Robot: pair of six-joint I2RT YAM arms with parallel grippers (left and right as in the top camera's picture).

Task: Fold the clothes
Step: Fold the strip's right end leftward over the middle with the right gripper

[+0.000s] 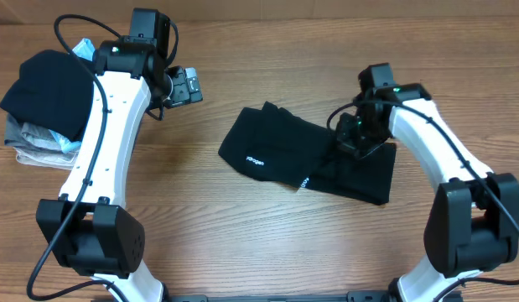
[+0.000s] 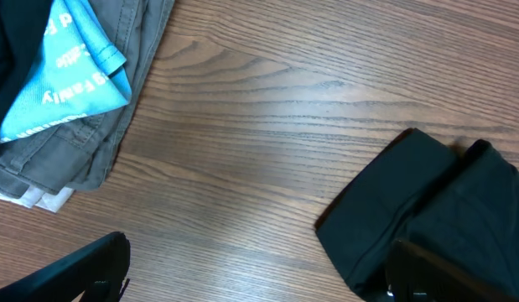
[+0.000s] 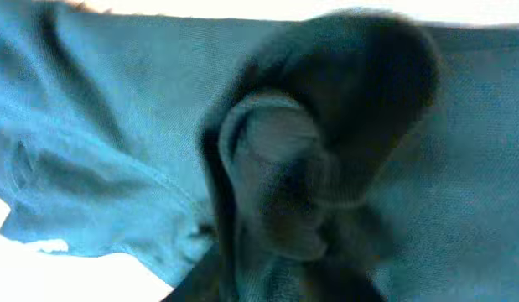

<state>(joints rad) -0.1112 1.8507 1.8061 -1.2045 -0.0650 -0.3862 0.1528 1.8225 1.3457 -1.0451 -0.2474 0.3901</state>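
The clothes (image 1: 276, 151), a black T-shirt with small white lettering, lie folded into a thick bundle right of the table's middle. My right gripper (image 1: 353, 134) is low over the bundle's right part. The right wrist view is filled with the shirt's fabric (image 3: 91, 126), a bunched fold rising in the middle, and the fingers are hidden. My left gripper (image 1: 185, 84) hangs open over bare wood to the left of the shirt, holding nothing. In the left wrist view the left gripper (image 2: 259, 268) is spread wide, and the shirt's edge (image 2: 443, 201) lies by its right finger.
A pile of garments sits at the table's far left. It has a dark piece (image 1: 45, 88) on top, with grey fabric (image 1: 37, 151) and a light-blue patterned piece (image 2: 70, 67) under it. Bare wood (image 2: 267, 126) lies between the pile and the shirt.
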